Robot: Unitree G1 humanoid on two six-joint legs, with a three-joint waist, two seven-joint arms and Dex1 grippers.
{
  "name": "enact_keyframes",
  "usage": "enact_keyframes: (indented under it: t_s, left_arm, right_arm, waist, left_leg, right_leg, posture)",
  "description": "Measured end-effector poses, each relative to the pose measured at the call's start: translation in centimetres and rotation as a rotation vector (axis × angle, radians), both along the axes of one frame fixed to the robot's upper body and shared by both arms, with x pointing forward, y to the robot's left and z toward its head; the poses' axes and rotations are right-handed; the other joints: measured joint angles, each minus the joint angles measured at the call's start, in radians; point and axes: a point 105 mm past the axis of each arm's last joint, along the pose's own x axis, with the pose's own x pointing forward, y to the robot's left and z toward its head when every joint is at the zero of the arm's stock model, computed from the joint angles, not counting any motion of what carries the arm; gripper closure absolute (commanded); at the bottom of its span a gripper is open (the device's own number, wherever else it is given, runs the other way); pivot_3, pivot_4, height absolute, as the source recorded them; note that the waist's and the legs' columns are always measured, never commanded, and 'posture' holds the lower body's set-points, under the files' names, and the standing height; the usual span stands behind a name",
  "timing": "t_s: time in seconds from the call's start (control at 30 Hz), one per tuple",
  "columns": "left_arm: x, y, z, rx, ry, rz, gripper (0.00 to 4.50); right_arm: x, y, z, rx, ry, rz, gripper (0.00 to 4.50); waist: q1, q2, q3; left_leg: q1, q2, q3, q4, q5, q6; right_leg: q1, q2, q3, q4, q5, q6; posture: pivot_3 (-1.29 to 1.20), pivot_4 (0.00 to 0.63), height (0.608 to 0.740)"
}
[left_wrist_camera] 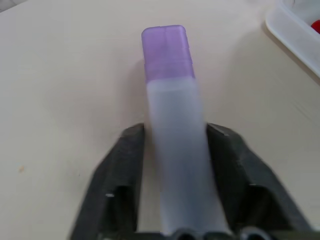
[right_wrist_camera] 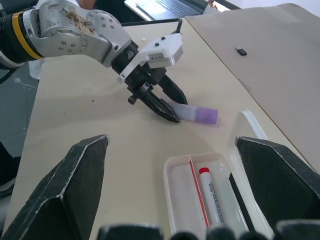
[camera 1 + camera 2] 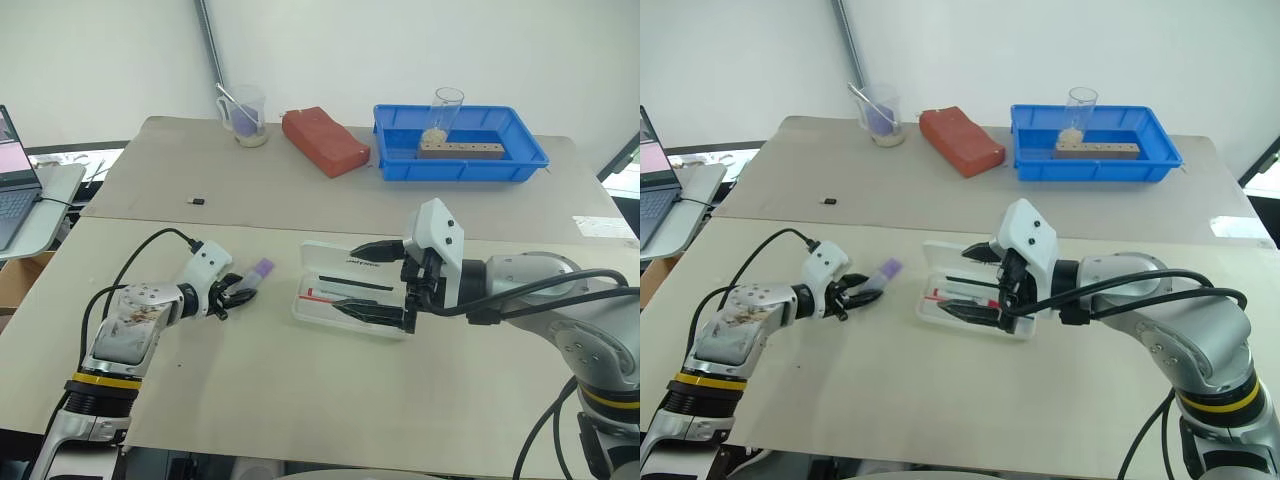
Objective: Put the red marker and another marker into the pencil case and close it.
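Right gripper (image 3: 385, 283) hangs with its black fingers spread wide directly above the pencil case (image 3: 940, 262), probably parked there so that it can steady the box or press the lid down once both markers are inside. It holds nothing. Left gripper (image 2: 167, 113) sits low on the table (image 3: 300, 400), well to the left of the pencil case, and its fingers (image 1: 125, 160) are still closing on both sides of the lavender highlighter (image 1: 172, 125). That grip would take the pale body at its rear half, leaving the purple cap free and pointing toward the pencil case, which looks like a sensible hold for carrying it across cap-first.

Open and flat, the pencil case lies on the table with its lid folded back on the far side, so the tray is ready to receive. Inside it the red marker (image 2: 211, 196) already lies lengthwise, red cap toward the left gripper's side, beside a thin red stick (image 2: 197, 192) that runs along the tray. One marker is therefore in place by my reading; the highlighter's transfer and the lid closing remain. Whether the highlighter has left the tabletop I cannot tell.
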Motion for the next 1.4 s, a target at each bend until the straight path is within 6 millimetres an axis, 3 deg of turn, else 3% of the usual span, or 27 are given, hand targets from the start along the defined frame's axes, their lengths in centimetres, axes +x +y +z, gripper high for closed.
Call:
enact_keyframes:
  t_s: [0.23, 0.37, 0.5, 0.6, 0.83, 1.07, 1.4]
  left_arm:
    - [0.2, 0.5, 0.5, 0.045, -0.016, -0.038, 3.57]
    - [0.6, 0.3, 3.6, 0.109, -0.113, -0.181, 3.57]
    - [0.2, -2.1, 7.5, 0.116, -0.216, -0.411, 3.57]
    - [-1.3, -4.8, 8.7, 0.206, -0.288, -0.688, 3.57]
    - [-3.3, -8.5, 7.7, 0.235, -0.27, -0.999, 3.57]
    - [-2.7, -13.0, 4.8, 0.189, -0.272, -1.068, 3.57]
    - [-1.7, -13.4, 3.4, 0.224, -0.268, -1.009, 3.57]
  right_arm:
    - [0.2, -0.5, -0.1, -0.013, -0.006, -0.022, 0.0]
    - [0.2, -1.7, -1.1, -0.031, 0.033, -0.063, 0.0]
    - [-0.1, -3.0, -1.9, -0.051, 0.063, -0.103, 0.0]
    - [-0.4, -3.9, -2.4, -0.069, 0.079, -0.127, 0.0]
    - [-0.9, -5.4, -3.6, -0.099, 0.106, -0.182, 0.0]
    - [-1.5, -5.9, -4.0, -0.107, 0.09, -0.234, 0.0]
    - [-1.7, -6.4, -3.8, -0.1, 0.072, -0.295, 0.0]
  waist:
    - [-0.002, 0.0, 0.0]
    - [0.002, -0.001, 0.0]
    - [0.004, -0.001, 0.0]
    - [0.002, 0.0, 0.0]
    - [-0.003, 0.0, 0.0]
    - [0.0, 0.0, 0.0]
    - [-0.004, 0.0, 0.0]
  left_leg:
    - [0.0, 0.0, 0.0, -0.001, 0.0, 0.0]
    - [-0.001, 0.0, 0.001, -0.001, 0.0, 0.0]
    - [-0.001, -0.001, 0.003, -0.001, 0.0, 0.0]
    - [-0.002, -0.001, 0.004, -0.001, 0.0, 0.0]
    - [-0.002, -0.001, 0.003, -0.001, 0.0, 0.0]
    - [-0.002, -0.002, 0.0, 0.002, 0.0, 0.0]
    - [-0.003, -0.003, -0.005, 0.002, 0.0, 0.0]
  right_leg:
    - [0.0, 0.0, 0.0, 0.0, 0.0, 0.0]
    - [0.0, -0.001, 0.0, -0.001, 0.0, -0.001]
    - [0.0, -0.003, 0.0, -0.002, 0.0, -0.001]
    - [0.002, -0.002, 0.0, -0.002, 0.0, -0.001]
    - [0.002, -0.001, 0.001, -0.001, 0.0, 0.0]
    - [0.004, -0.001, 0.0, -0.002, 0.0, 0.002]
    - [0.004, 0.001, 0.0, -0.001, 0.0, 0.001]
  posture:
    - [0.0, 0.15, 0.74]
    - [0.0, 0.15, 0.74]
    - [0.0, 0.15, 0.74]
    - [0.0, 0.15, 0.74]
    - [0.0, 0.15, 0.74]
    - [0.0, 0.15, 0.74]
    - [0.0, 0.15, 0.74]
